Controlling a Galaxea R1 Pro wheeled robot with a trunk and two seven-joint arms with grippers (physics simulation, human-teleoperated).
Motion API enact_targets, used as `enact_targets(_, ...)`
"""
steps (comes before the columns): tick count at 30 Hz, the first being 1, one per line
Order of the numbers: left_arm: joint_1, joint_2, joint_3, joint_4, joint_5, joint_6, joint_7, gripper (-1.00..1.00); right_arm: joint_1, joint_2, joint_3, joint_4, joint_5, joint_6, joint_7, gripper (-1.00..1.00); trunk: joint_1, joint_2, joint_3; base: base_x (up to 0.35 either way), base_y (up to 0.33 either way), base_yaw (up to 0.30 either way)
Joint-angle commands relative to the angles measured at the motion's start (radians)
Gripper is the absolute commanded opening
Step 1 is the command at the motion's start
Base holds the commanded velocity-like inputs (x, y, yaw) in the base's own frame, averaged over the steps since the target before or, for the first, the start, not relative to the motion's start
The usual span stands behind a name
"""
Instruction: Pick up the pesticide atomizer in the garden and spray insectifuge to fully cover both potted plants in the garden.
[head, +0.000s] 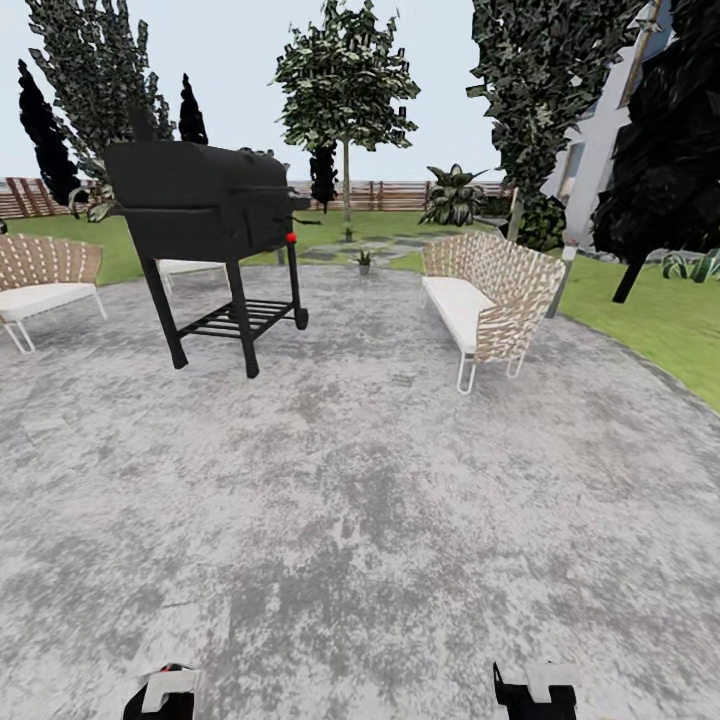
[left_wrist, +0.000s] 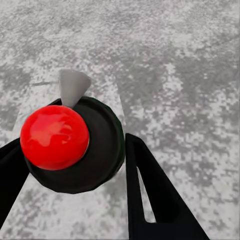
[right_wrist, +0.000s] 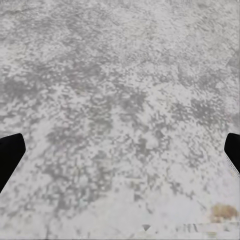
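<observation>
Left wrist view: left claw (left_wrist: 75, 165) clenches the black, red-capped pesticide atomizer (left_wrist: 72, 145) between its fingers; right claw (right_wrist: 120, 155) is released.

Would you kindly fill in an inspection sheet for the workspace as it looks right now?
Surface: mottled grey paved patio.
Job's things: pesticide atomizer sits between the left tool's fingers; one small potted plant stands far ahead at the patio's edge; a second cannot be made out for sure.
Clutter: black grill ahead to the left; wicker sofa ahead to the right; another wicker seat at the far left.
Grippers: left tool closed on the atomizer; right tool open, nothing between its fingers.
Cables: nothing seen.
Surroundings: lawn, trees, wooden fence, white house.
</observation>
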Motion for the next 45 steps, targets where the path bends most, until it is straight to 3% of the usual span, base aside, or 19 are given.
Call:
enact_targets(1,-0.001,0.0,0.009,0.001,-0.01,-0.004,-0.003,-1.0,-0.001,0.0,-0.005,0.001,0.011,-0.002,-0.005,1.0,0.0,0.0,-0.002,0.339,-0.093,0.0)
enact_targets(18,-0.001,0.0,0.008,0.001,-0.01,-0.003,-0.003,-1.0,-0.001,-0.005,-0.004,0.002,0.014,-0.002,-0.006,1.0,0.0,0.0,-0.003,0.339,-0.057,0.0)
enact_targets(32,-0.001,0.0,0.008,0.001,-0.01,-0.004,-0.003,-1.0,-0.001,0.009,-0.002,0.005,0.016,0.0,-0.002,1.0,0.0,0.0,-0.003,0.34,0.0,0.0)
enact_targets(45,0.0,0.0,0.008,0.001,-0.01,-0.004,-0.003,-1.0,-0.001,0.014,-0.002,0.067,0.017,0.0,-0.002,1.0,0.0,0.0,-0.003,0.34,0.004,0.0)
